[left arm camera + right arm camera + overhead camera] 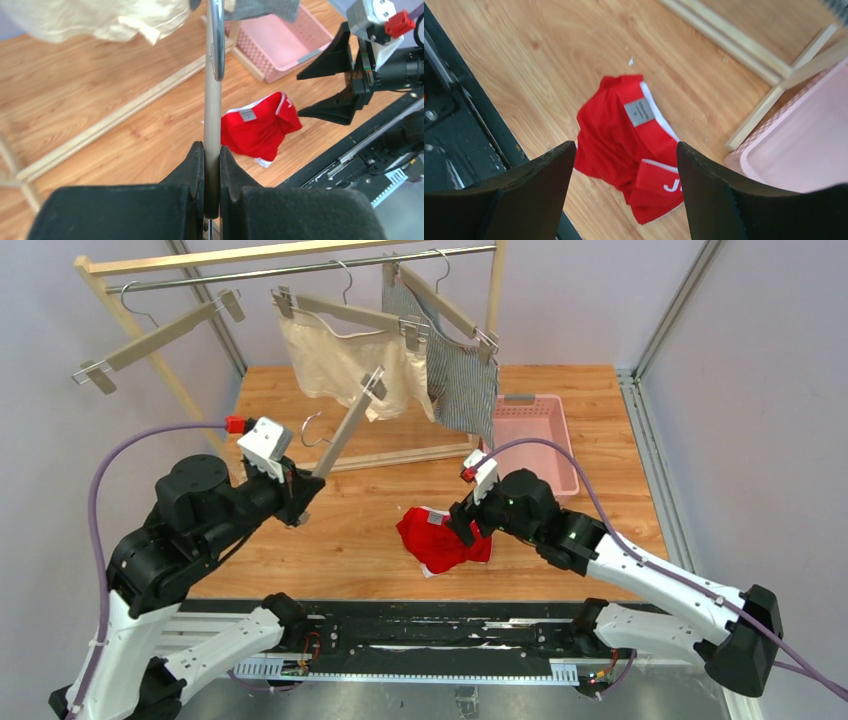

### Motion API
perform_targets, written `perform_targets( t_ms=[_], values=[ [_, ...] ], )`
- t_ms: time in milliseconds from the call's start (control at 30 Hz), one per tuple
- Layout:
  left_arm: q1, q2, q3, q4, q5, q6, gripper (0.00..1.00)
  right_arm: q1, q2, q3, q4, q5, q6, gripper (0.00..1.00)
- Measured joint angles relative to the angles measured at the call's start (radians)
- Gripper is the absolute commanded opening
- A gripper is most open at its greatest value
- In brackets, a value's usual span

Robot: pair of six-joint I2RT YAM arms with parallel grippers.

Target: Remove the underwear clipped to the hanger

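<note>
Left tool is clamped on the bare hanger, right tool spread open above the red shorts; cream shorts behind them could be snagged if the hanger is swung.

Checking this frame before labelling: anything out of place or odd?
The red boxers lie crumpled on the table, outside the pink basket, under the open right gripper. The left gripper holds an empty hanger off the rail, tilted. The cream boxers and striped boxers hang clipped, nothing odd.
</note>
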Motion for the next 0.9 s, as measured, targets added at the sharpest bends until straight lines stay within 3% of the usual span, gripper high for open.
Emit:
perform_targets(
  t_ms=[267,667,900],
  values=[
    [0.000,-0.005,0.087,-0.167,-0.182,-0.018,0.00,0.066,0.100,-0.047,0.004,0.055,-0.024,0.77],
    [0.000,0.134,0.082,-0.242,-0.393,0.017,0.00,0.103,0.328,-0.011,0.037,0.080,-0.055,0.78],
    [0.000,0.133,0.081,-0.279,-0.497,-0.004,0.00,0.104,0.454,0.016,0.042,0.127,-0.056,0.78]
  ],
)
